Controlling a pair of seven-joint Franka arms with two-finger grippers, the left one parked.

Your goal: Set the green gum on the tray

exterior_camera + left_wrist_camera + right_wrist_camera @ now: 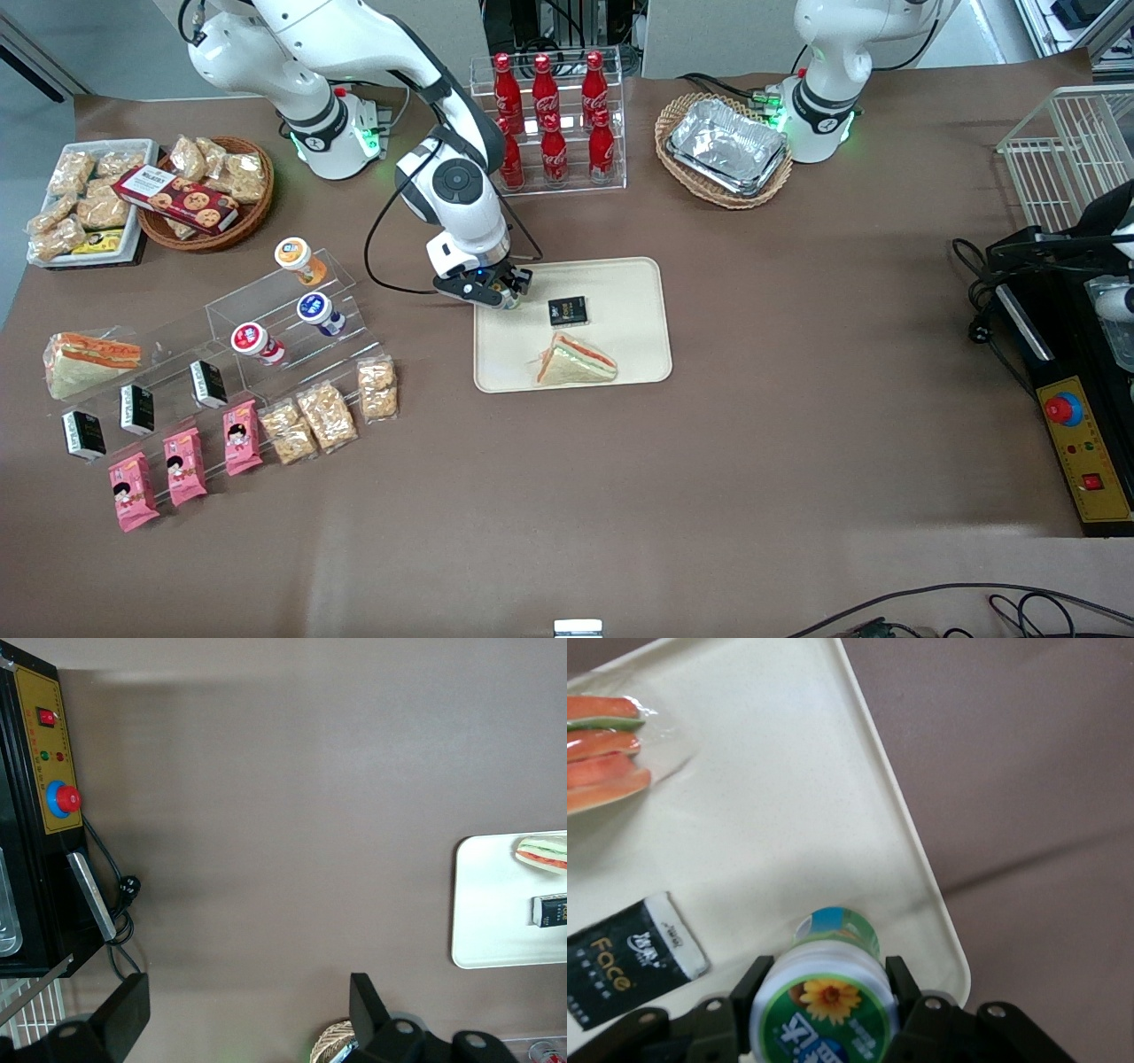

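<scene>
My right gripper [496,293] is over the tray's [638,292] corner nearest the working arm's base. It is shut on the green gum [828,992], a small white bottle with a green top bearing a flower picture. The black fingers [749,992] press on both sides of its white rim. The bottle's lower end [837,926] stands on or just above the cream tray [788,815] near its rounded corner. In the front view the bottle is mostly hidden by the gripper.
On the tray lie a black packet [567,310] and a wrapped sandwich [576,361]. Toward the working arm's end stands a clear stepped rack with orange-topped [297,257], blue-topped [317,310] and red-topped [252,341] bottles. Cola bottles [549,115] stand farther from the camera.
</scene>
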